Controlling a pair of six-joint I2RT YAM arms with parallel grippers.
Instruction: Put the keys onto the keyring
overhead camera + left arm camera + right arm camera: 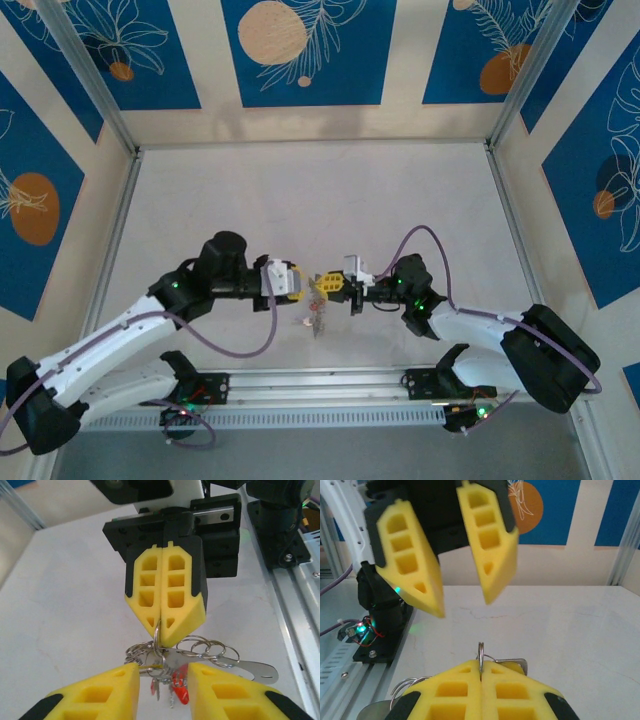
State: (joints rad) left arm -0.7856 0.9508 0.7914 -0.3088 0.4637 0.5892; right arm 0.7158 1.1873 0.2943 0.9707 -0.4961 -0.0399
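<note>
My right gripper is shut on the keyring, a thin metal ring standing edge-up between its yellow pads. In the left wrist view the same ring pokes from the right gripper's tips. A bunch of small rings and keys hangs under it, among them a red-headed key and a flat metal tag. My left gripper is open and faces the right one, its fingers above and short of the hanging keys. In the right wrist view the left gripper hangs spread above the ring.
Both arms meet over the near middle of the white table. An aluminium rail with the arm bases runs along the near edge. Patterned blue walls and metal posts enclose the table.
</note>
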